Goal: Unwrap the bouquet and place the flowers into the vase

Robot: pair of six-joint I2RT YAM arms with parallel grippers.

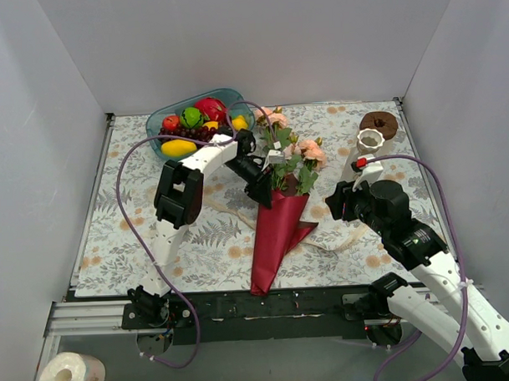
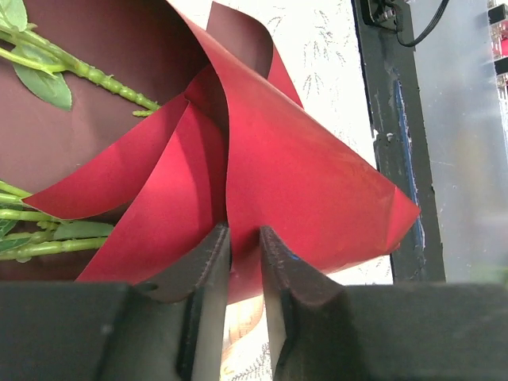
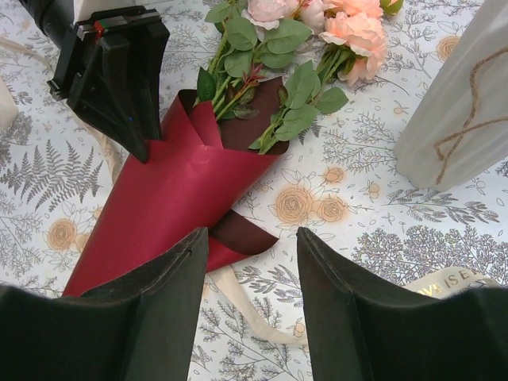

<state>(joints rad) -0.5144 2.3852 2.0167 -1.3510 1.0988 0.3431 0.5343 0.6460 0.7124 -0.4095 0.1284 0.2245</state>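
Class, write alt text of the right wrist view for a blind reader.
A bouquet of pink roses in a maroon paper cone lies on a floral tablecloth. The left gripper is at its rim, the open right gripper in the foreground, a white vase at right.

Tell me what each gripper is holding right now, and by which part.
The left gripper holds nothing yet; it is closing on the red paper of the bouquet at its open top rim. The right gripper is open, holding nothing.
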